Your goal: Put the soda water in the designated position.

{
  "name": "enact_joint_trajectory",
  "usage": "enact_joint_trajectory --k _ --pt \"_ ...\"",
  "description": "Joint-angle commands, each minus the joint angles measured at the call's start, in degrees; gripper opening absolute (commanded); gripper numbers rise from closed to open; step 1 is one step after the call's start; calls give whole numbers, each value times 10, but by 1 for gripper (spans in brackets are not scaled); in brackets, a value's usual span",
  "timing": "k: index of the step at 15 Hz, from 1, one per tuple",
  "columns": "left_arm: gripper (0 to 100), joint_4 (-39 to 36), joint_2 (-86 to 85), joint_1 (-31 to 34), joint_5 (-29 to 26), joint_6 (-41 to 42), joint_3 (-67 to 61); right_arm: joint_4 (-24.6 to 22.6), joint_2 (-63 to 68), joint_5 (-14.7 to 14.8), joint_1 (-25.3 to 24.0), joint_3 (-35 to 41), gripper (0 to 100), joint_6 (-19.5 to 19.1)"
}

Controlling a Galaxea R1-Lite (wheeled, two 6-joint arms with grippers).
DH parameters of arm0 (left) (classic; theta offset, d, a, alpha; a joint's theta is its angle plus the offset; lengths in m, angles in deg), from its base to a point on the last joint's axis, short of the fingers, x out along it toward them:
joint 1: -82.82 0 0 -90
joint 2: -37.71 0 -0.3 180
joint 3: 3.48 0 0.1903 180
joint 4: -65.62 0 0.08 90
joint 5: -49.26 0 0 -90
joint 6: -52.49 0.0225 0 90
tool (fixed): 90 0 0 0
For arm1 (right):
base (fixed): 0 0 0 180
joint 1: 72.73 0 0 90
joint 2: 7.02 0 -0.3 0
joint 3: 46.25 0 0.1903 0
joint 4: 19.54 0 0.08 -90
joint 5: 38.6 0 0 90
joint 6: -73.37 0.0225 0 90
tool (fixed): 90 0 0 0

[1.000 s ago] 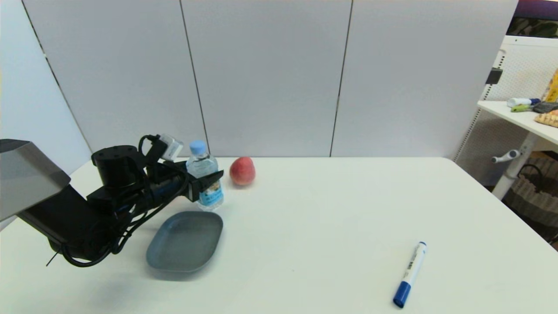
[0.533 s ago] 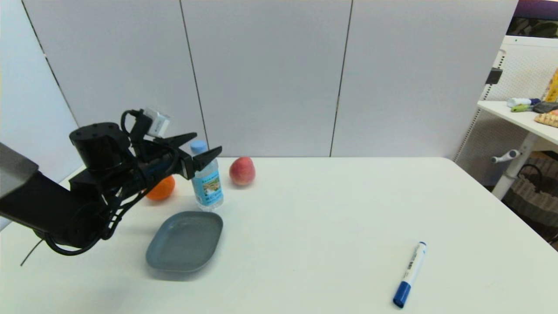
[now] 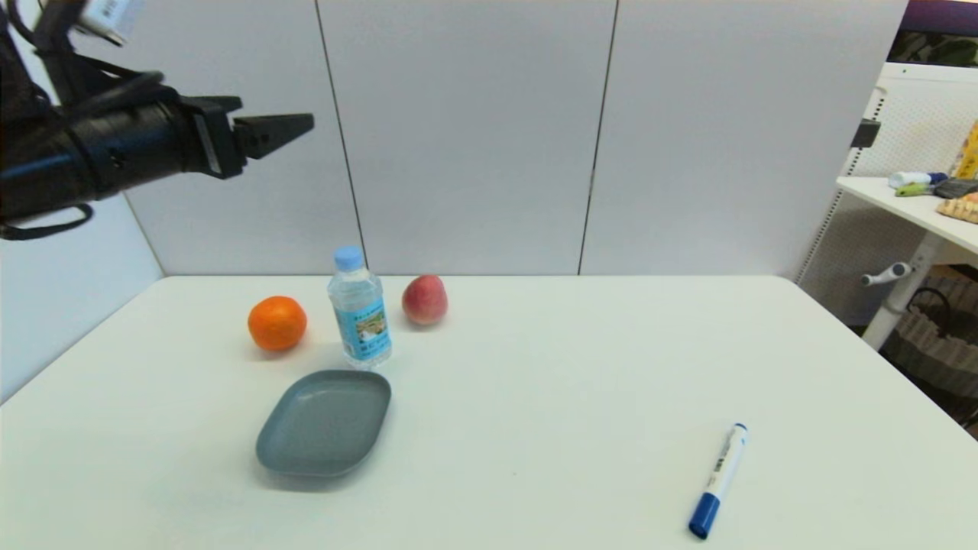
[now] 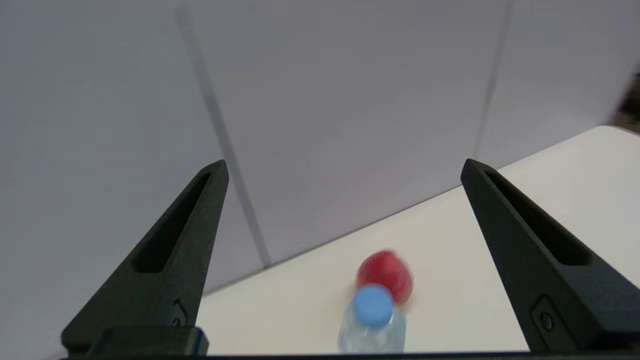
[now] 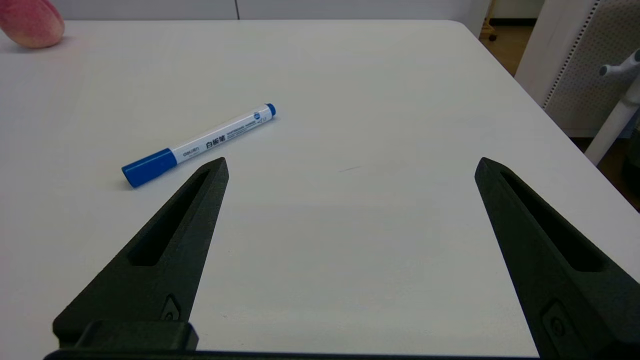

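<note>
Blue-capped soda water (image 3: 359,309) stands upright, free, beside tray (image 3: 325,422).
Between orange (image 3: 277,322) and peach (image 3: 425,299); left gripper (image 3: 294,126), wide and empty, should clear upward without brushing it. Right gripper (image 5: 350,167), wide, near pen (image 5: 198,145).

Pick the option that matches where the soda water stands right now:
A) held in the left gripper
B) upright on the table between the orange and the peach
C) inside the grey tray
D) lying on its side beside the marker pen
B: the soda water stands upright on the table, with the orange on one side and the peach on the other.
</note>
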Motion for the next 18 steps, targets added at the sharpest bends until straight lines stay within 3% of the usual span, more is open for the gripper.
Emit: enact_joint_trajectory --k 1,11,14,18 --pt "100 171 -161 1 157 35 -19 0 1 1 0 0 100 0" --pt "100 126 -449 0 159 3 -455 0 1 0 0 0 100 0" --pt "100 125 -534 50 155 6 -540 0 1 0 0 0 100 0" --pt "100 124 -634 99 103 8 -613 0 1 0 0 0 100 0"
